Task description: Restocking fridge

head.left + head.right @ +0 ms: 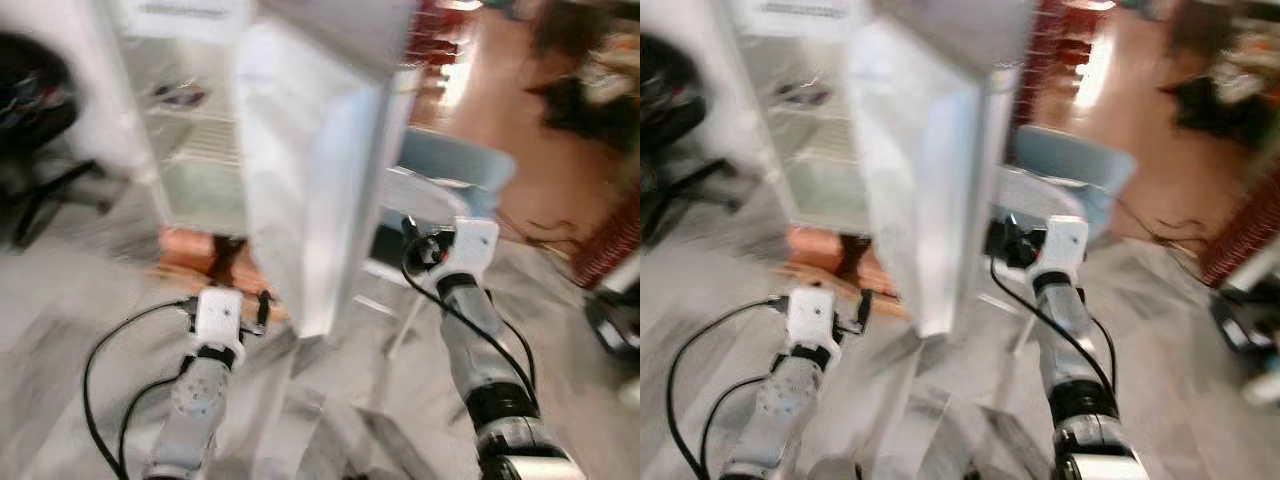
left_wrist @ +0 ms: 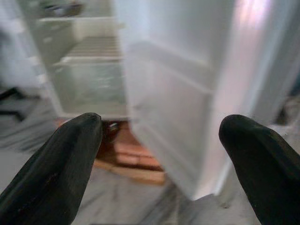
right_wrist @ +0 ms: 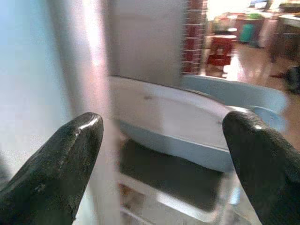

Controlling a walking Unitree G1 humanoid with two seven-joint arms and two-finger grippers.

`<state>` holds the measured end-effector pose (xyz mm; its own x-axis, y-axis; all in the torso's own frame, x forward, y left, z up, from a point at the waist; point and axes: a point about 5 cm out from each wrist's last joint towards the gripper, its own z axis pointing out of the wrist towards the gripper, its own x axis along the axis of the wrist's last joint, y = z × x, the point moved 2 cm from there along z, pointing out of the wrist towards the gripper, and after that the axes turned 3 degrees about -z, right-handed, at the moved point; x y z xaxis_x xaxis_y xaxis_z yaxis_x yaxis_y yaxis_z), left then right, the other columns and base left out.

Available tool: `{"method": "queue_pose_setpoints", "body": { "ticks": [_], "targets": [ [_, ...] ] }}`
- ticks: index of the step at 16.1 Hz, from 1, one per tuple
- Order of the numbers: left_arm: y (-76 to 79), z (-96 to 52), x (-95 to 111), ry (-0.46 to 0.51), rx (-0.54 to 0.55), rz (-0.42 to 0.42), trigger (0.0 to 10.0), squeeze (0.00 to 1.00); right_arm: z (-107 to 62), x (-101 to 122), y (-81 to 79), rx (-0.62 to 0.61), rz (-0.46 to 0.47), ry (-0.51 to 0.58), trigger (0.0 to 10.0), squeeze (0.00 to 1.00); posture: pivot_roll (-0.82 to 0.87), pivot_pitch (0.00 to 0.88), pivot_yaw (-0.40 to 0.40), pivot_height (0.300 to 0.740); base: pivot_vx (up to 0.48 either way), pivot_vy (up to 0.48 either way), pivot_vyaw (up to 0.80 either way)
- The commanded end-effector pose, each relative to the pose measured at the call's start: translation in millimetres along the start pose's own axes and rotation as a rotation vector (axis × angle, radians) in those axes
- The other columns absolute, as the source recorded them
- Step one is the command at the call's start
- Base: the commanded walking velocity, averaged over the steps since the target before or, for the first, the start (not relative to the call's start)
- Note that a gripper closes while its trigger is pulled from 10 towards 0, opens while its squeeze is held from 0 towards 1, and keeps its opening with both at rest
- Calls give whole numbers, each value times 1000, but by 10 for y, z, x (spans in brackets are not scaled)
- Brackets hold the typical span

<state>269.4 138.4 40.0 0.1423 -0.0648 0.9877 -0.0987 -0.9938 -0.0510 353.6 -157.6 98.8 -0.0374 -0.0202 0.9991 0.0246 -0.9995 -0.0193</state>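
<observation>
Fridge door (image 1: 310, 190) stood ajar, edge-on between both arms; right gripper (image 3: 164, 154), fingers spread and empty, sat nearer its outer face, left gripper (image 2: 159, 154) likewise spread toward the shelves (image 2: 89, 51).

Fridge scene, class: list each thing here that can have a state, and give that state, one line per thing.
fridge door: swung open, edge toward the camera
fridge: open, shelves and lower drawer visible, mostly bare
left pincer: open, holding nothing, facing the fridge
right pincer: open, holding nothing, beside the door edge
light blue chair: upright, nothing on the seat
</observation>
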Motion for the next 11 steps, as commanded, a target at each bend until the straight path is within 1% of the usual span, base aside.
{"method": "queue_pose_setpoints", "body": {
  "ticks": [1,4,5,6,7,9,11],
  "targets": [
    [-14,-8,11,5,8,3,10000,0,53,76,-55,12,-1,28,10000,0,155,34,-55,740,0,0,781],
    [-17,-13,1,0,14,7,10000,0,84,30,-48,-68,31,2,10000,0,159,38,-56,740,0,0,783],
    [-14,-13,-2,-2,14,8,10000,0,95,34,-37,-84,12,-1,10000,0,158,39,-57,740,0,0,800],
    [-9,-12,-7,-5,13,9,10000,0,128,61,-9,-122,-18,-3,10000,0,157,40,-57,740,0,0,0],
    [-7,-11,-8,-7,13,9,10000,0,145,86,5,-141,-21,2,10000,0,156,40,-58,740,0,0,0],
    [-4,-9,-16,-14,13,12,10000,0,181,143,5,-170,2,13,10000,0,157,43,-58,740,0,0,0],
    [3,-11,-28,-20,12,13,10000,0,208,166,-3,-189,-4,14,10000,0,162,44,-59,740,0,0,0]
  ]
}}
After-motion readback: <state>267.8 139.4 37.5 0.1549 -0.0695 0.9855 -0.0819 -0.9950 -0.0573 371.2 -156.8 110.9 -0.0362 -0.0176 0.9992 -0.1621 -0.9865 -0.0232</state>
